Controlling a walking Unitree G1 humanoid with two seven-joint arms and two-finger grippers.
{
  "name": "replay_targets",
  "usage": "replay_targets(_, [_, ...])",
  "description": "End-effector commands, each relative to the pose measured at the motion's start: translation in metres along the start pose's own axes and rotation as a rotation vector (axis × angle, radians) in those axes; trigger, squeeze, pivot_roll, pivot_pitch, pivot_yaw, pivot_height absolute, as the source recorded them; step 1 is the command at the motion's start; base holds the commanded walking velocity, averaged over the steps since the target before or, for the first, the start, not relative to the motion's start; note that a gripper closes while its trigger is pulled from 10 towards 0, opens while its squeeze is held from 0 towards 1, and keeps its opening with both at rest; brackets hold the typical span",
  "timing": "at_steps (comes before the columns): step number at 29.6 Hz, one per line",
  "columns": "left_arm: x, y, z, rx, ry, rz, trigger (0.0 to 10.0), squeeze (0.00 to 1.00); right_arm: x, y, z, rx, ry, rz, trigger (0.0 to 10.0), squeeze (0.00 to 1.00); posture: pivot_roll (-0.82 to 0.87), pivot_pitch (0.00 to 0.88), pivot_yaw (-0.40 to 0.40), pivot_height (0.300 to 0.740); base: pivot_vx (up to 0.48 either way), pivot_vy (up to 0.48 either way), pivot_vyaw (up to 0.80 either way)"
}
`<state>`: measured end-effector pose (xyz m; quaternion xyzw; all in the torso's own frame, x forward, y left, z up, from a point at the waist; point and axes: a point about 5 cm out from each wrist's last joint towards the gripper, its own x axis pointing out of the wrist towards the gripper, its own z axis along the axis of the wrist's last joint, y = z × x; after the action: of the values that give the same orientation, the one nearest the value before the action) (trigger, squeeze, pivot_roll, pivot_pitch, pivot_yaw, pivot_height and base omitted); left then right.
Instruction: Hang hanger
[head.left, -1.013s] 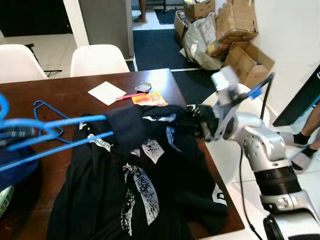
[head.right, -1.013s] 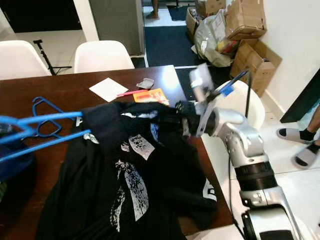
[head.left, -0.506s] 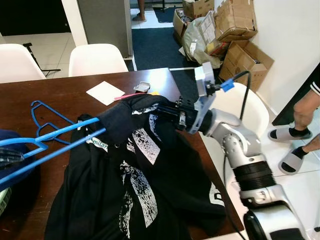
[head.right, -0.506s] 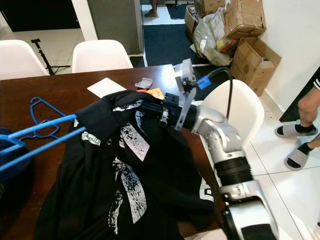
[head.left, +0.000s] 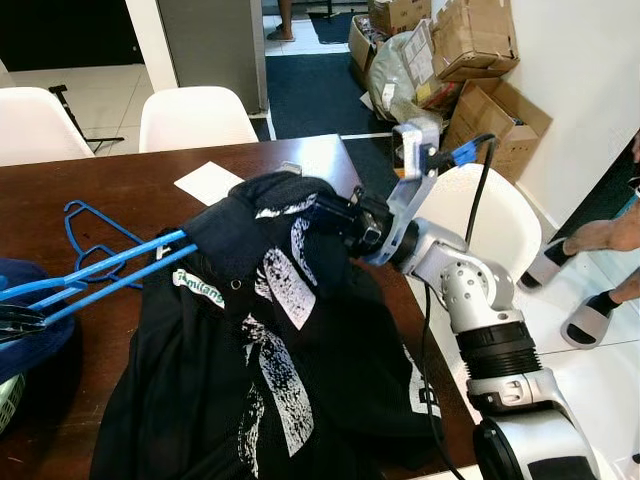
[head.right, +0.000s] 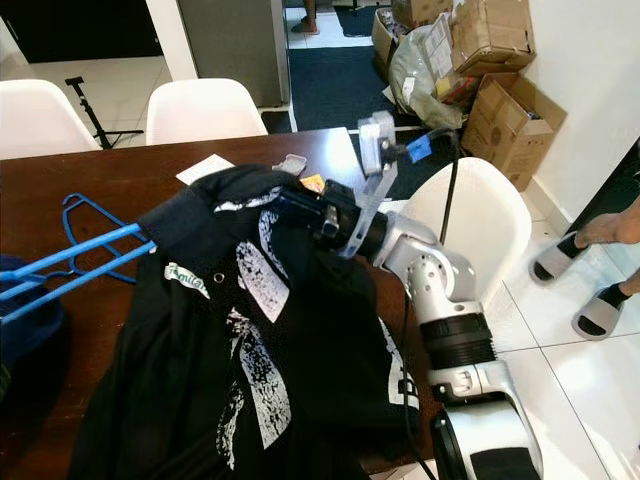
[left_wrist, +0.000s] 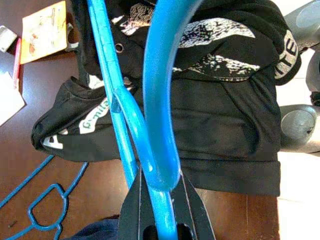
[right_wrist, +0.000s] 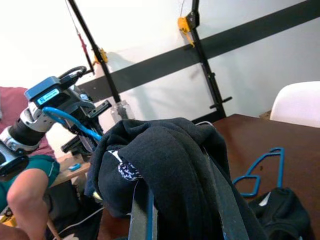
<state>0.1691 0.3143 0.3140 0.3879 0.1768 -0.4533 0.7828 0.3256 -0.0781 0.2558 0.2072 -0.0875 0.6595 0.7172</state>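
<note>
L gripper (left_wrist: 162, 220) pinches blue hanger (head.left: 120, 268) at neck, 9 o'clock over desk (head.left: 120, 190) | R gripper (head.left: 345, 215) clamps black shirt (head.left: 270, 330), since 1 s ago we've dragged it up toward 10 o'clock over hanger tip | shoulder now threaded; hanging not yet begun, we judge

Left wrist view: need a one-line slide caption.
Left hand grips a blue hanger threaded into a black shirt on the table.
</note>
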Motion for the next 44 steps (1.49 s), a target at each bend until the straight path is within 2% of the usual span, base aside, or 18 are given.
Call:
replay_targets(1, [-0.001, 0.001, -0.029, -0.155, 0.158, -0.004, 0.0, 0.00, -0.016, 0.003, 0.030, -0.120, -0.109, -0.031, 0.0, 0.00, 0.15, 0.124, 0.005, 0.740, 0.000, 0.000, 0.00])
replay_targets(2, [0.006, -0.001, -0.011, -0.159, 0.002, -0.041, 0.0, 0.00, -0.011, 0.002, 0.012, -0.181, 0.038, -0.051, 0.0, 0.00, 0.14, 0.120, 0.008, 0.740, 0.000, 0.000, 0.00])
replay_targets(3, [0.006, -0.001, -0.011, -0.159, 0.002, -0.041, 0.0, 0.00, -0.011, 0.002, 0.012, -0.181, 0.038, -0.051, 0.0, 0.00, 0.14, 0.120, 0.008, 0.740, 0.000, 0.000, 0.00])
replay_targets(4, [0.013, -0.003, 0.019, -0.157, -0.259, -0.118, 0.0, 0.00, -0.005, 0.002, -0.014, -0.269, 0.233, -0.059, 0.0, 0.00, 0.14, 0.120, 0.006, 0.740, 0.000, 0.000, 0.00])
replay_targets(7, [0.013, -0.004, 0.030, -0.154, -0.351, -0.147, 0.0, 0.00, -0.004, 0.002, -0.021, -0.291, 0.277, -0.061, 0.0, 0.00, 0.14, 0.120, 0.006, 0.740, 0.000, 0.000, 0.00])
replay_targets(9, [0.014, -0.002, 0.037, -0.135, -0.420, -0.158, 0.0, 0.00, 0.002, 0.000, -0.017, -0.287, 0.223, -0.093, 0.0, 0.00, 0.14, 0.120, 0.006, 0.740, 0.000, 0.000, 0.00])
replay_targets(11, [0.014, -0.002, 0.037, -0.135, -0.420, -0.158, 0.0, 0.00, 0.002, 0.000, -0.017, -0.287, 0.223, -0.093, 0.0, 0.00, 0.14, 0.120, 0.006, 0.740, 0.000, 0.000, 0.00])
replay_targets(13, [0.014, 0.004, 0.039, -0.138, -0.481, -0.108, 0.7, 0.00, 0.005, -0.001, -0.016, -0.306, 0.224, -0.109, 0.0, 0.00, 0.15, 0.120, 0.010, 0.740, 0.000, 0.000, 0.00])
replay_targets(14, [0.013, 0.010, 0.041, -0.151, -0.542, -0.064, 3.8, 0.00, 0.006, 0.000, -0.018, -0.333, 0.250, -0.109, 0.0, 0.00, 0.15, 0.120, 0.010, 0.740, 0.000, 0.000, 0.00])
replay_targets(17, [0.013, 0.010, 0.041, -0.151, -0.542, -0.064, 3.8, 0.00, 0.006, 0.000, -0.018, -0.333, 0.250, -0.109, 0.0, 0.00, 0.15, 0.120, 0.010, 0.740, 0.000, 0.000, 0.00])
replay_targets(18, [0.012, 0.019, 0.043, -0.186, -0.620, -0.001, 10.0, 0.00, 0.010, 0.004, -0.016, -0.293, 0.193, -0.088, 0.0, 0.00, 0.15, 0.123, 0.007, 0.740, 0.000, 0.000, 0.00])
replay_targets(20, [0.016, 0.023, 0.042, -0.233, -0.654, 0.034, 10.0, 0.00, 0.013, 0.008, -0.011, -0.254, 0.122, -0.065, 0.0, 0.00, 0.15, 0.123, 0.007, 0.740, 0.000, 0.000, 0.00])
replay_targets(21, [0.027, 0.023, 0.033, -0.280, -0.601, 0.045, 10.0, 0.00, 0.015, 0.012, -0.004, -0.206, 0.042, -0.043, 0.0, 0.00, 0.15, 0.125, 0.010, 0.740, 0.000, 0.000, 0.00])
replay_targets(24, [0.040, 0.018, 0.021, -0.344, -0.513, 0.027, 10.0, 0.00, 0.015, 0.014, 0.002, -0.171, -0.018, -0.025, 0.0, 0.00, 0.15, 0.127, 0.009, 0.740, 0.000, 0.000, 0.00])
replay_targets(26, [0.059, 0.002, -0.006, -0.454, -0.326, -0.035, 10.0, 0.00, 0.012, 0.014, 0.006, -0.162, -0.055, -0.013, 0.0, 0.00, 0.15, 0.128, 0.012, 0.740, 0.000, 0.000, 0.00])
replay_targets(30, [0.068, -0.011, -0.020, -0.535, -0.238, -0.103, 10.0, 0.00, 0.010, 0.014, 0.008, -0.160, -0.074, -0.010, 0.0, 0.00, 0.15, 0.127, 0.015, 0.740, 0.000, 0.000, 0.00])
replay_targets(39, [0.076, -0.026, -0.016, -0.550, -0.213, -0.210, 10.0, 0.00, 0.012, 0.008, 0.007, -0.180, -0.081, -0.082, 0.0, 0.00, 0.15, 0.118, 0.019, 0.740, 0.000, 0.000, 0.00])
replay_targets(44, [0.061, -0.015, -0.013, -0.486, -0.179, -0.156, 10.0, 0.00, 0.012, 0.000, -0.002, -0.230, 0.009, -0.147, 0.0, 0.00, 0.15, 0.120, 0.021, 0.740, 0.000, 0.000, 0.00])
